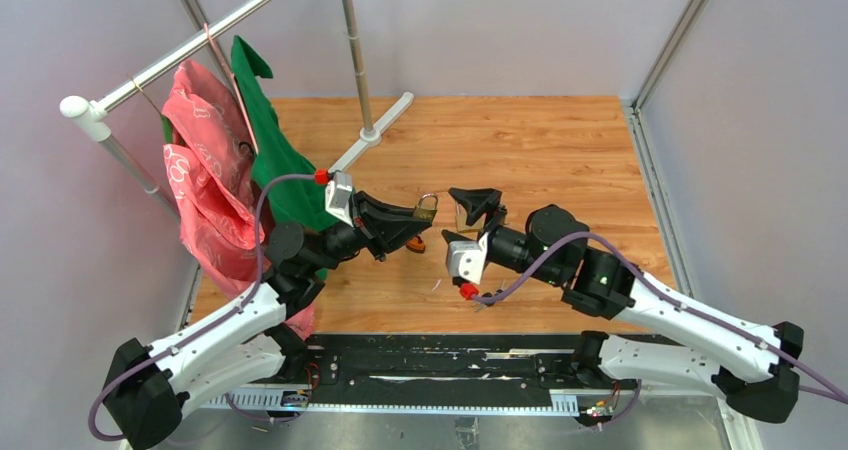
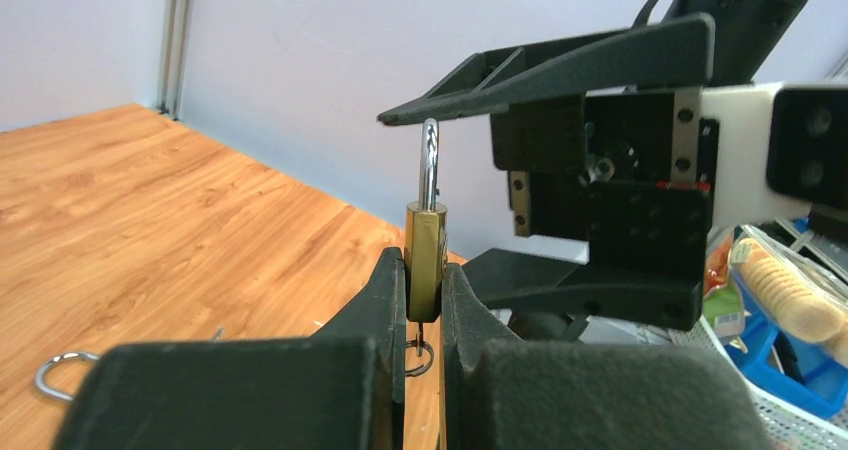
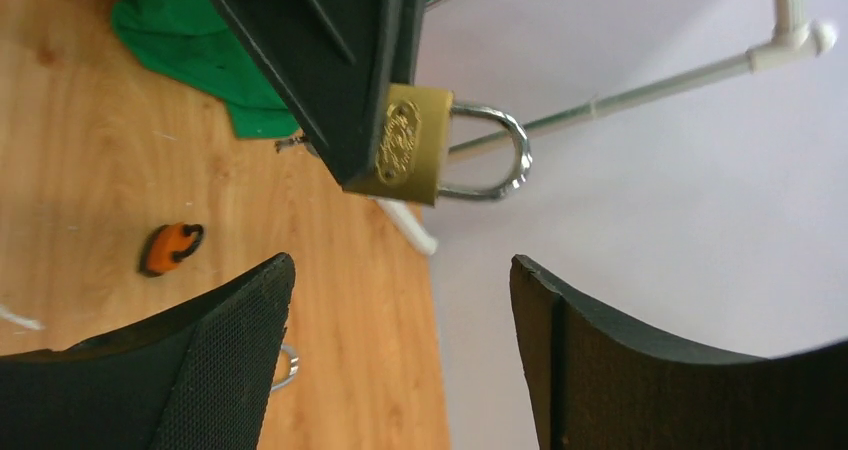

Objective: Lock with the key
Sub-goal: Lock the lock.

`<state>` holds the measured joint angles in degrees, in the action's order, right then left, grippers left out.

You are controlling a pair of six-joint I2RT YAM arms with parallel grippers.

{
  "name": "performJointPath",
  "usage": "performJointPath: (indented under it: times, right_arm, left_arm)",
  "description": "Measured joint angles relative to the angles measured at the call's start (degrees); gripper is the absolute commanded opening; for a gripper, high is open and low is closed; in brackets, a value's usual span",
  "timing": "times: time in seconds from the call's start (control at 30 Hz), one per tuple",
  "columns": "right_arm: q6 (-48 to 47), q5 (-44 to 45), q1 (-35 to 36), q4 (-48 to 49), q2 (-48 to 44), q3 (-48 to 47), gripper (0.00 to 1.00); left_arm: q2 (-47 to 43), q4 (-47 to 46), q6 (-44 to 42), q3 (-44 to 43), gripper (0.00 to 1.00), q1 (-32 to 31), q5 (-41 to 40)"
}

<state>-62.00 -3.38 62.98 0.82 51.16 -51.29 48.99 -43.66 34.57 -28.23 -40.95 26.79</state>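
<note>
One padlock [image 3: 405, 150], clamped in left pincer [image 2: 424, 280], right pincer [image 3: 400, 270] gaping just beside

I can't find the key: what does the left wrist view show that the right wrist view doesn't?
Only left wrist: a small wire ring under the padlock, and snack packs at far right. Only right wrist: an orange item lying on the table, plus green cloth. Both: the padlock clamped in the left gripper, the right gripper open near it.
</note>
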Motion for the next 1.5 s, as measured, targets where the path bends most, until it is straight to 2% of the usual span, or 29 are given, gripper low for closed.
performJointPath:
  times: [0.13, 0.27, 0.4, 0.53, 0.7, 0.87, 0.9, 1.0, 1.17, 1.23, 1.37, 1.5]
  right_arm:
    - [9.66, 0.57, -1.20, -8.09, -3.39, -4.20, 0.75]
    - [23.65, -3.43, -6.14, -11.26, -4.52, -11.61, 0.72]
    - [36.06, -8.96, -7.80, -12.15, -0.74, -19.80, 0.71]
    - [44.61, -14.27, -7.82, -14.49, 6.93, -27.06, 0.56]
    - [48.19, -17.90, -7.91, -18.29, 12.70, -27.17, 0.37]
    - [49.75, -19.50, -7.93, -18.75, 12.07, -26.36, 0.24]
    - [50.03, -19.67, -8.02, -18.58, 11.61, -26.12, 0.24]
    - [50.71, -20.20, -8.48, -18.40, 10.40, -25.42, 0.34]
    - [51.76, -22.77, -10.64, -18.43, 9.29, -24.15, 0.31]
    - [52.04, -23.82, -11.15, -18.45, 9.40, -24.02, 0.23]
    - [52.30, -25.27, -11.37, -18.40, 10.03, -24.02, 0.00]
    - [51.78, -26.77, -11.87, -19.06, 10.12, -24.09, 0.00]
  left_arm:
    - [-0.15, 0.02, -1.66, 0.00, 0.00, -0.02, 0.33]
    - [-0.61, 0.04, -4.79, 0.00, 0.00, -0.46, 1.20]
    - [-1.01, 0.02, -7.15, 0.00, 0.00, -1.38, 2.21]
    - [-1.16, 0.02, -8.48, 0.00, 0.00, -1.97, 3.04]
    - [-1.22, 0.02, -9.09, 0.00, 0.00, -2.01, 3.69]
    - [-1.22, 0.15, -9.27, 0.00, 0.00, -2.01, 3.89]
    - [-1.27, 0.11, -9.29, 0.00, 0.00, -2.01, 3.98]
    - [-1.29, 0.09, -9.31, 0.00, 0.00, -2.14, 4.26]
    - [-1.31, 0.07, -9.31, 0.00, 0.00, -2.27, 4.33]
    - [-1.31, 0.07, -9.33, 0.00, 0.00, -2.27, 4.33]
    - [-1.31, 0.20, -9.35, 0.00, 0.00, -2.32, 4.79]
    - [-1.46, 0.50, -9.18, 0.07, 0.00, -2.32, 5.51]
